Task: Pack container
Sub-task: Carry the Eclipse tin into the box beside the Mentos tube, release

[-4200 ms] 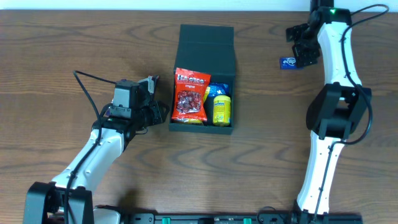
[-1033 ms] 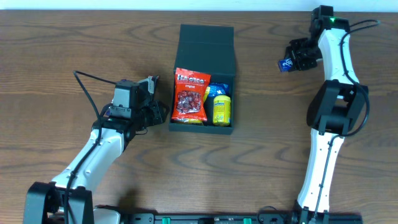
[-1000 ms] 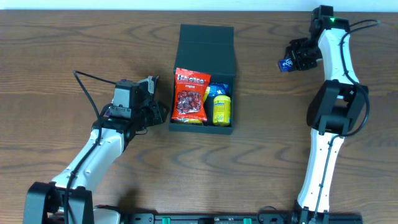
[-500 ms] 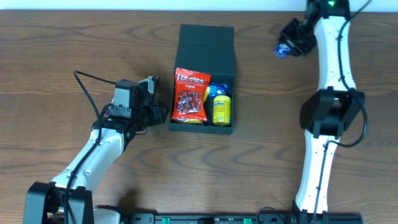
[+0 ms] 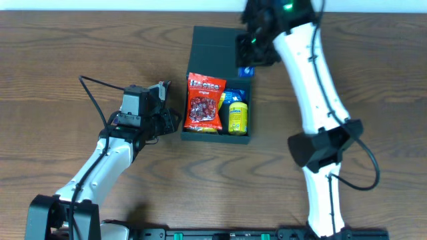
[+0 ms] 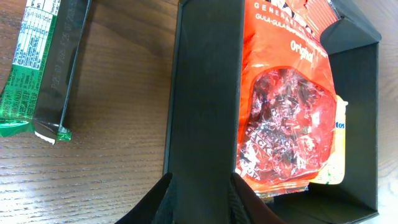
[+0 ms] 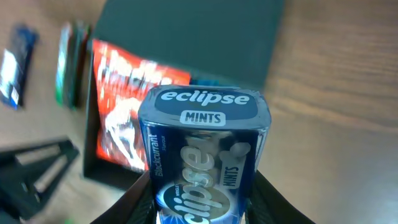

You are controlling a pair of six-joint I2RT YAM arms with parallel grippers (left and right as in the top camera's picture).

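Right tool (image 5: 248,65) has swung in from the far right corner of the surface (image 5: 67,53) and now hangs over the far right part of the container (image 5: 217,137), carrying the tin (image 5: 246,71) with it. Nothing else has shifted.

Nearest the front edge, the left arm reaches up from the front left corner. Its left tool (image 5: 170,122) sits at the container's left wall, and the wrist view shows the fingers part open beside that wall (image 6: 205,93), gripping nothing. Just outside that wall a green bar (image 6: 43,62) lies flat on the surface, apart from the container.

The container stands open a little left of the surface's middle, toward the far edge, with its lid (image 5: 221,41) folded back on the far side. Inside are a red packet (image 5: 203,101) along the left, a yellow pack (image 5: 237,117) at the near right and a blue packet (image 5: 231,97) partly under both.

Farthest off, the right tool's fingers are pressed on the 2 sides of the tin (image 7: 204,155), a blue mint tin held label up, above the box.

The step in hand looks like delivery of the tin. Next, I judge, the right arm should lower it into the free far right space, clear of the lid and the yellow pack, then let go.
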